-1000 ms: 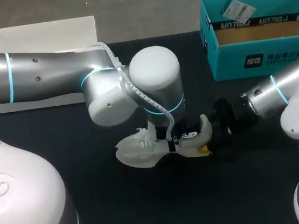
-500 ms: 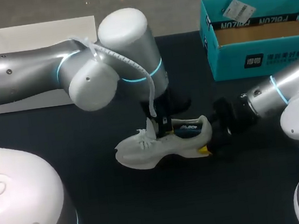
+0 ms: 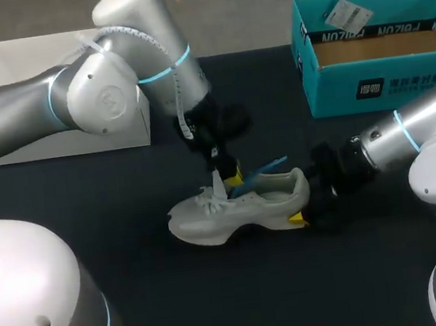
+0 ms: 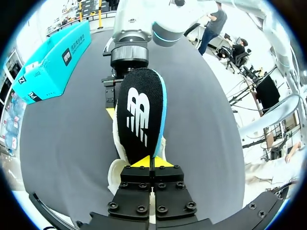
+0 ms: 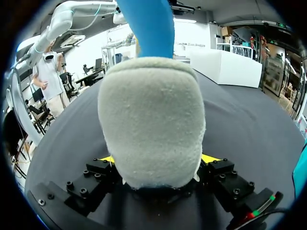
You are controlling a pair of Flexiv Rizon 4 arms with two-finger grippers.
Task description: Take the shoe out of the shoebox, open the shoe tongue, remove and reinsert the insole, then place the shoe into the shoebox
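The shoe (image 3: 239,208) lies on the table (image 3: 134,261), heel clamped in the right gripper (image 3: 308,199), while the nearer left gripper (image 3: 233,178), just above its tongue, pinches the insole (image 3: 264,166), which slants heelward along the shoe's length.

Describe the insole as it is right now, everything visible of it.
The insole is a thin foot-shaped pad, black fabric on top with a white logo, light blue on its edge and underside. The left gripper is shut on it partway along. It slants up out of the opening of the pale grey shoe; its rounded heel end is free.
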